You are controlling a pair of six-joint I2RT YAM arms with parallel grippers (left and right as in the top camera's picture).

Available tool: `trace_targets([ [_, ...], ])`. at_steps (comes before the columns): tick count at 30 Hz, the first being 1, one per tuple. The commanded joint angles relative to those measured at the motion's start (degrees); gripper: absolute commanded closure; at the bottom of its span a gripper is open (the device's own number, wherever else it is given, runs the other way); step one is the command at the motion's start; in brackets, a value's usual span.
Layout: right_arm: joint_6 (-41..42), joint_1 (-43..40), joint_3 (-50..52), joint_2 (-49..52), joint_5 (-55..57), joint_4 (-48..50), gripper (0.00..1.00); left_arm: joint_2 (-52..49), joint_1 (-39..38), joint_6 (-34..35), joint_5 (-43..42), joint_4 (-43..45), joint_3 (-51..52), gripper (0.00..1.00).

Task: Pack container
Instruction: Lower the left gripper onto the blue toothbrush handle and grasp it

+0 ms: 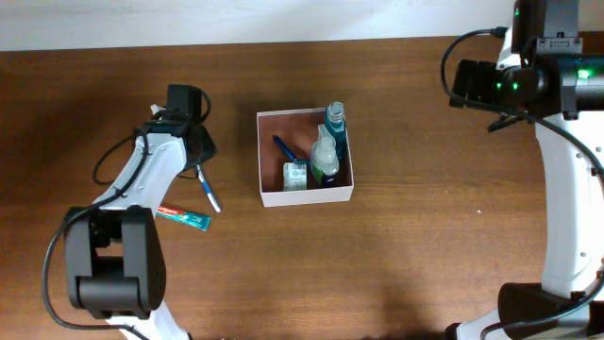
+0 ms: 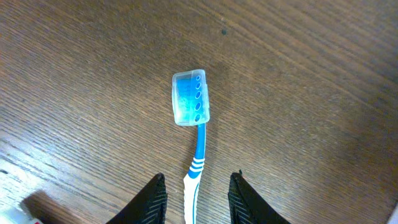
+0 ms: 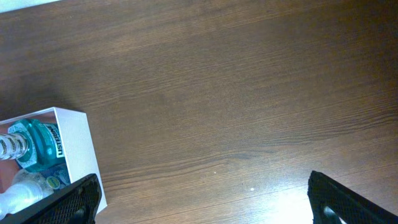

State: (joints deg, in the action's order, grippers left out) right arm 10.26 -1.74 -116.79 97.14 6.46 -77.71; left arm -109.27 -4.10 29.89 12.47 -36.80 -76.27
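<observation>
L gripper [image 2: 198, 177] hovers above toothbrush [image 2: 191, 106]; container [image 1: 307, 196] sits apart.
Jaws of L gripper are partly apart, above the toothbrush handle, not clamped. Container is at centre of table [image 1: 425, 264], w/ bottles [image 1: 330, 142] inside, well apart from L gripper, toward the R arm's side. R gripper [image 3: 203, 179] is spread wide, holds nothing, hangs well away from the container.

Left claw [image 2: 198, 178] points down, jaws narrowly parted; right claw [image 3: 202, 177] gapes wide.
</observation>
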Motion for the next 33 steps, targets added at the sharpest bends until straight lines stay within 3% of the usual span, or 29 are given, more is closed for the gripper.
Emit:
trace_targets([
  [1, -0.3, -0.2, -0.1, 0.1, 0.7, 0.1, 0.01, -2.3, 0.0, 0.9, 0.4, 0.3, 0.5, 0.66],
  [14, -0.3, -0.2, -0.1, 0.1, 0.7, 0.1, 0.01, -7.2, 0.2, -0.2, -4.7, -0.1, 0.5, 0.67],
  [18, -0.3, -0.2, -0.1, 0.1, 0.7, 0.1, 0.01, -7.3, 0.2, -0.2, -4.8, -0.2, 0.5, 0.81],
  [33, -0.3, -0.2, -0.1, 0.1, 0.7, 0.1, 0.01, -7.3, 0.1, -0.2, -4.8, -1.8, 0.5, 0.87],
])
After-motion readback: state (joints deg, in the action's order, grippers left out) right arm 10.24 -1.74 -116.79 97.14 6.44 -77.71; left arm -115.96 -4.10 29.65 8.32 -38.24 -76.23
